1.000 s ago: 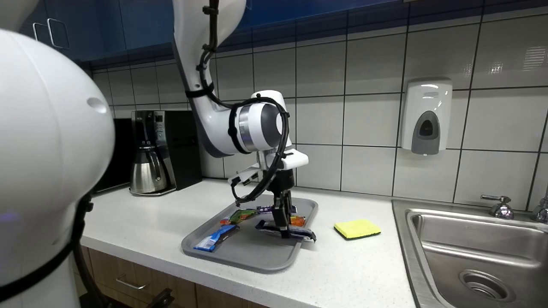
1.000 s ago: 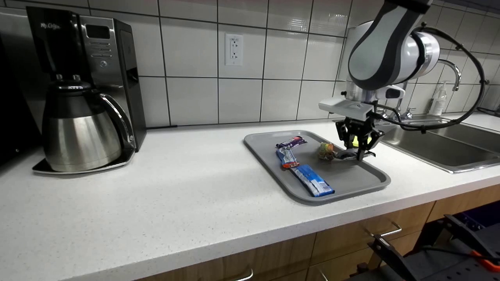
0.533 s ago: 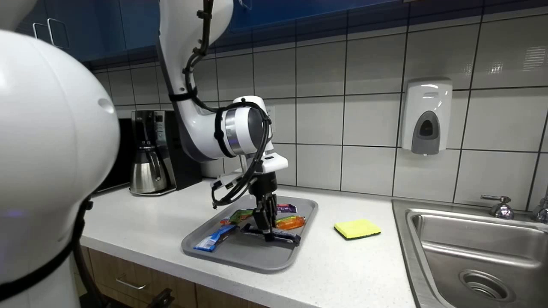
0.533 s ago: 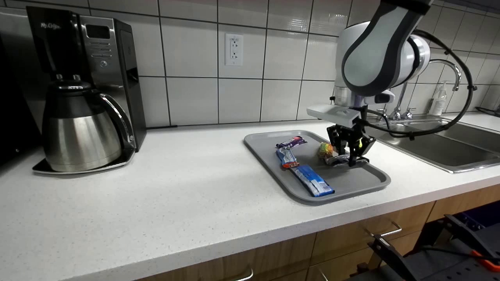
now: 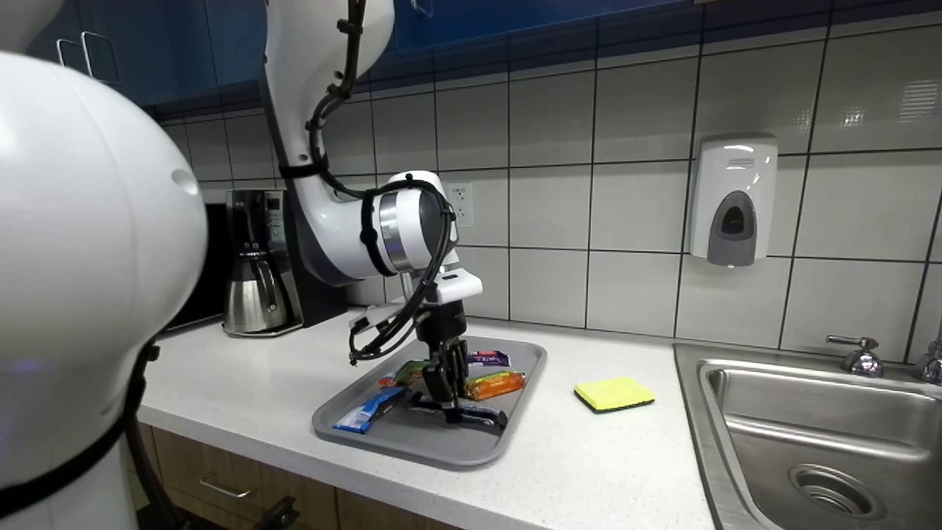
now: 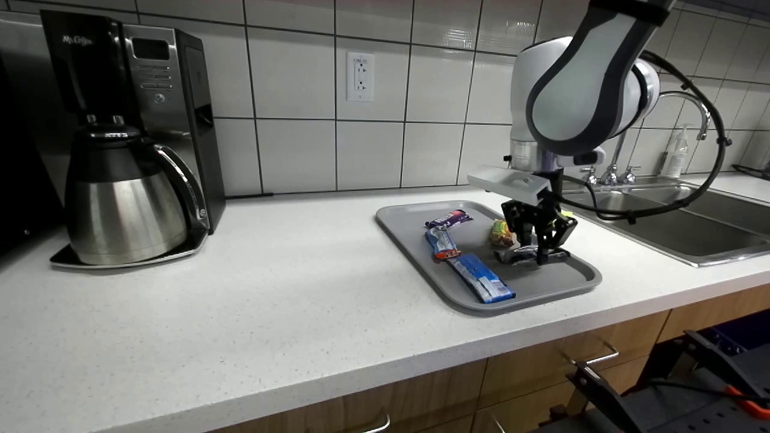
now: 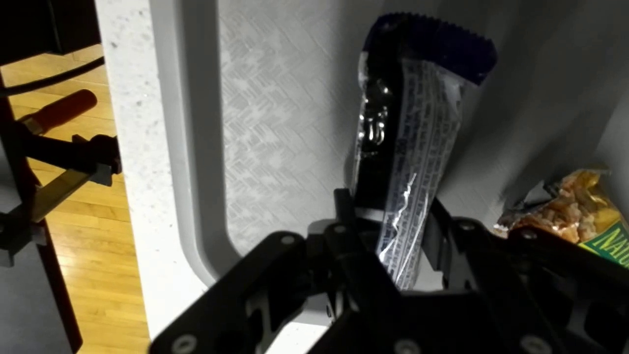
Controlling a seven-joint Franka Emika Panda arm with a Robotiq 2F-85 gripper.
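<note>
Exterior view up, and I've got a broad, white speckled tabletop (image 6: 271,288) carrying a grey, round-cornered rectangular tray (image 6: 547,281), plastic by the look. Over it hangs my black two-fingered gripper (image 7: 390,206), narrow, pinching a long, flat wrapped bar (image 7: 410,142) in shiny dark film. That bar is within the tray's outline; whether it touches the bottom, I can't tell. Watch out: slick film could slip if my pinch is too light, and a sideways drift could shove it into the crinkly orange-and-yellow film packet (image 5: 500,384) just beside. Heading now: the bar's long axis runs nearly parallel to the tray rim nearest the tabletop's edge, slightly skewed, dark purple crimped end (image 7: 435,44) pointing to the top of the wrist view, away from my gripper.
</note>
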